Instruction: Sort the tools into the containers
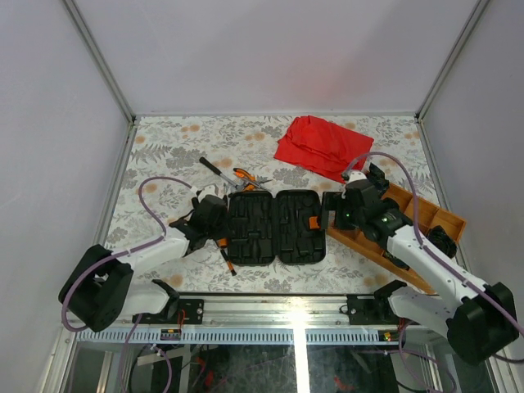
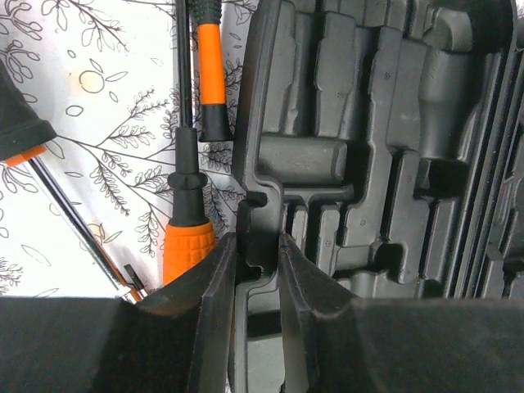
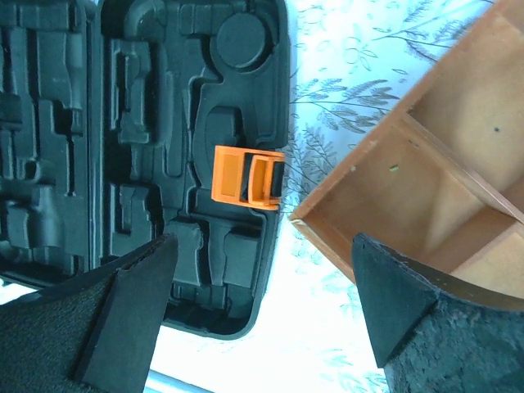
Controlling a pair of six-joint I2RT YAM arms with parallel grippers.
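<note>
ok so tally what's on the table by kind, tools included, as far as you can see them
case: 1
wooden tray: 1
red cloth: 1
pliers: 1
hammer: 1
screwdrivers: at least 2, the left arm may hide more
total: at least 7

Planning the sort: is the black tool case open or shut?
Open: the tool case lies spread flat, both halves' moulded slots showing.
</note>
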